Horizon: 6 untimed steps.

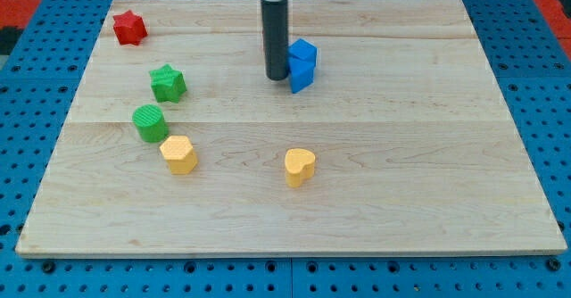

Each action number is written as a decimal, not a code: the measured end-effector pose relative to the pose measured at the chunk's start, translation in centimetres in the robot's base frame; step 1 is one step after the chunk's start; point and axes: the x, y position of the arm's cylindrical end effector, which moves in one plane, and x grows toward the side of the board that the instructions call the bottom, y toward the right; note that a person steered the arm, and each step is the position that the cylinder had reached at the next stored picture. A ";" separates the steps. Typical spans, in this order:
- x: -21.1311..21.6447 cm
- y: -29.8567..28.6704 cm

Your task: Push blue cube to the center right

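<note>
A pale wooden counter, made of joined planks, lies on a blue pegboard base and carries seven small coloured blocks.

There are two blue blocks, the blue cube and a triangular block touching it in front. The cube sits in the upper middle of the counter, slightly toward the view's right of centre. The straight dark rod comes down from the view's top edge, and my tip rests on the wood right against the blue cube's left side, touching it or very nearly so. The arm has no hand, so nothing is clamped; the rod only stands beside the block.

There is one red block, a red star-shaped piece, in the top-left corner of the counter, well apart from the rest.

There are two green blocks. A green star-shaped block sits left of centre, and a green cylinder-like block lies just below it, slightly further to the view's left. The two are near each other but not touching.

There are two yellow blocks. A yellow hexagon-like block lies just below and to the right of the green cylinder, very close to it. A yellow heart-shaped block sits in the lower middle of the counter, almost directly below the blue cube and well apart from it.
</note>
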 end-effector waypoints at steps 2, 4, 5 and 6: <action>-4.0 0.6; -3.8 7.7; -5.4 12.2; 0.4 17.8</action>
